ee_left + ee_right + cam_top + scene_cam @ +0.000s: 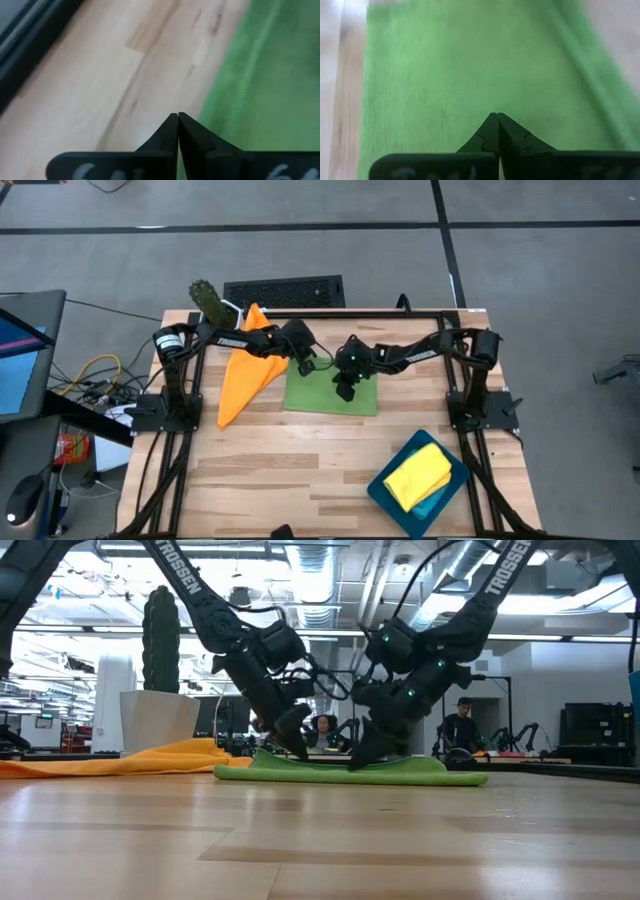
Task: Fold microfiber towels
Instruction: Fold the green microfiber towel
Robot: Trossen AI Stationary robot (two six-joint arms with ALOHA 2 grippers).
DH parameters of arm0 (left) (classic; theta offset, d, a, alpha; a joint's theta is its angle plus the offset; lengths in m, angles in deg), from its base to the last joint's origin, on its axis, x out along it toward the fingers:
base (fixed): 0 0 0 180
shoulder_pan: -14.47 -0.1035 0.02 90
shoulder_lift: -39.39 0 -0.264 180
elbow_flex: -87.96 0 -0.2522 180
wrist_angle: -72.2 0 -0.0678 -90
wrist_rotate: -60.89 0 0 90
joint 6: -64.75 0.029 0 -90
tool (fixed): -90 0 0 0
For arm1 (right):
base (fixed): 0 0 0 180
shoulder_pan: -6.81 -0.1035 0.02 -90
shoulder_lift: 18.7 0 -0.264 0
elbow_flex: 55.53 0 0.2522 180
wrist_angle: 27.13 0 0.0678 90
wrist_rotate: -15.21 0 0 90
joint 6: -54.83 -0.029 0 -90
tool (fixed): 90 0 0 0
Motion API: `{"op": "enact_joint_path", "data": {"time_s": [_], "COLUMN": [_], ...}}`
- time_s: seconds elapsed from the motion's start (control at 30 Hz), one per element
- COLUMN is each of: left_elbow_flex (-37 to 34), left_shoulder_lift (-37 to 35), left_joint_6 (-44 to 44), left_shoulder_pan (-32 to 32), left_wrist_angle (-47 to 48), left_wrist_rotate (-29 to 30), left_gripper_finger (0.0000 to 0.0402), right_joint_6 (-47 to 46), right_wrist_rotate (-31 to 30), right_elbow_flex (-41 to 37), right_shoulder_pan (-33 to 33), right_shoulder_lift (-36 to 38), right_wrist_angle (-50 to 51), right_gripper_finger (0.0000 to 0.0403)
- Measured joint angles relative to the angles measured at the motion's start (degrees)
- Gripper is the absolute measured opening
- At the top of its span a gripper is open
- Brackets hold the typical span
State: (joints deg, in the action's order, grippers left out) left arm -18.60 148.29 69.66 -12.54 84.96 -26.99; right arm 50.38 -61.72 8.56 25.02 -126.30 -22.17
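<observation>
In the high view, a green towel (325,393) is seen lying flat on the wooden table (300,470), near the far middle. The left gripper (303,366) is held over the towel's far left corner, and the right gripper (345,391) is set on the towel near its middle. An orange towel (245,370) is spread to the left of the green one, its edge touching it. At the near right, a yellow towel (418,473) is laid folded on a dark teal tray (382,493), with light blue cloth showing beneath it.

In the low view, the green towel (350,772) is seen as a low flat strip, with both grippers brought down to its top surface, the left gripper (300,752) beside the right gripper (358,762). The orange towel (130,758) is heaped at the left. People are seen in the room beyond.

In the left wrist view, the left gripper (178,117) is shown with its fingers pressed together, pinching nothing, at the edge of the green towel (265,90) beside bare table (100,85).

In the right wrist view, the right gripper (497,117) is shown with fingers pressed together over the green towel (470,65); no cloth is seen between them.
</observation>
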Motion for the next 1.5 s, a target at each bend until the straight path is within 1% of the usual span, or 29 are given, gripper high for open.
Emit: {"op": "enact_joint_path", "data": {"time_s": [0.07, 0.1, 0.17, 0.23, 0.3, 0.4, 0.47, 0.6, 0.7, 0.83, 0.93, 1.03, 1.13, 1.3, 1.5], "left_elbow_flex": [0.0, 0.0, 0.0, 0.1, 0.1, 0.1, 0.1, 0.0, 0.0, 0.0, 0.2, 0.3, 0.2, 0.2, 0.2], "left_shoulder_lift": [-0.1, -0.6, -2.8, -5.1, -7.2, -9.4, -9.4, -5.1, -0.8, 3.7, 4.7, 4.9, 4.9, 4.9, 5.0], "left_joint_6": [-1.2, -2.5, -5.8, -8.8, -10.2, -8.8, -7.1, -4.3, -4.3, -6.6, -7.6, -7.8, -7.9, -8.0, -8.9], "left_shoulder_pan": [-0.7, -1.1, -1.7, -1.2, 0.3, 3.5, 5.9, 10.5, 12.6, 13.1, 13.1, 13.1, 13.3, 13.5, 13.7], "left_wrist_angle": [0.1, 0.8, 1.8, 2.1, 2.8, 3.1, 3.6, 3.5, 0.4, -2.7, -3.7, -3.9, -3.8, -3.3, -3.1], "left_wrist_rotate": [-0.6, -2.5, -8.3, -13.0, -14.8, -13.4, -12.3, -10.0, -8.3, -7.1, -7.1, -7.4, -7.4, -7.4, -8.0], "left_gripper_finger": [0.0004, 0.0004, 0.0004, 0.0004, 0.0004, 0.0004, 0.0004, 0.0004, 0.0004, 0.0004, 0.0004, 0.0004, 0.0004, 0.0004, 0.0004], "right_joint_6": [0.0, 0.0, 0.0, 0.0, 0.0, -0.5, -1.0, -0.2, -0.1, 0.0, 0.4, 1.3, 2.1, 1.4, -4.2], "right_wrist_rotate": [0.3, 0.5, 0.5, 0.5, 0.5, 0.5, 0.7, 2.2, 2.3, 2.2, 2.4, 3.2, 2.9, 4.1, 3.1], "right_elbow_flex": [0.0, 0.0, 0.1, 0.1, 0.3, 0.2, 0.2, 0.2, 0.2, 0.2, 0.2, 0.3, 0.3, 0.7, 3.8], "right_shoulder_pan": [0.0, 0.0, 0.0, 0.3, 0.5, 1.4, 1.9, 3.2, 4.5, 6.2, 6.6, 7.0, 7.0, 7.6, 7.7], "right_shoulder_lift": [-0.8, -0.8, -0.8, -0.1, 0.3, 0.2, 0.2, 0.2, 0.2, -0.5, -2.3, -3.9, -3.7, -3.7, -3.7], "right_wrist_angle": [-0.6, -0.6, -0.7, -0.4, -1.6, -1.6, -1.8, -3.0, -4.5, -5.1, -5.3, -6.3, -6.0, -5.2, -0.7], "right_gripper_finger": [0.0022, 0.0020, 0.0016, 0.0014, 0.0017, 0.0023, 0.0024, 0.0017, 0.0014, 0.0019, 0.0020, 0.0017, 0.0015, 0.0022, 0.0016]}}
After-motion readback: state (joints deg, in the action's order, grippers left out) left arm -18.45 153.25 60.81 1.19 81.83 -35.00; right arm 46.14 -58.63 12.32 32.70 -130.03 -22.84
